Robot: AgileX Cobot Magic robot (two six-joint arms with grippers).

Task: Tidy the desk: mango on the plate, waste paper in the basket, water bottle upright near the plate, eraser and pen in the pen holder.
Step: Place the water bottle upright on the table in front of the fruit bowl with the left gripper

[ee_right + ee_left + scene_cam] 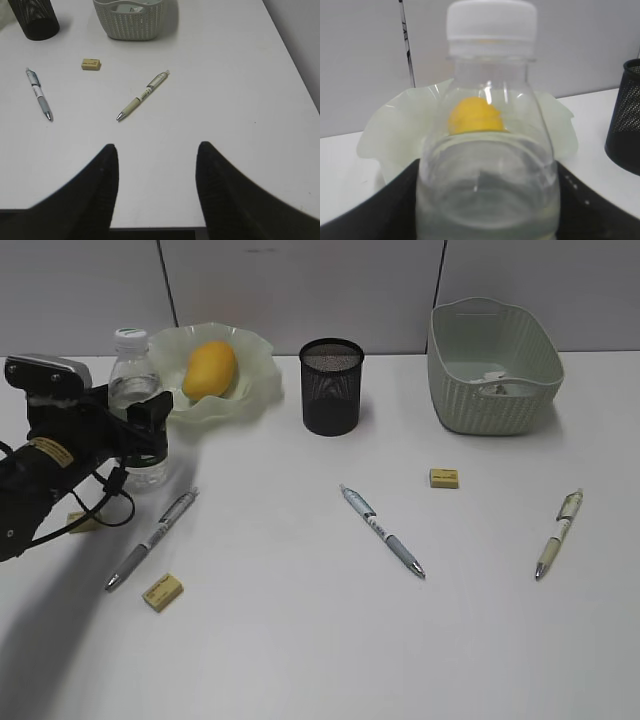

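My left gripper (140, 430) is clamped around the upright water bottle (133, 380) at far left, just beside the plate (262, 380) holding the mango (209, 369). My right gripper (157, 165) hangs spread over bare desk (240, 100). Something pale, perhaps the waste paper (497, 381), lies in the basket (480, 405).

Clear glossy plastic water bottle (135, 390), translucent glass plate (255, 380), black wire-mesh pen holder (331, 387), matt white desk (330, 640)
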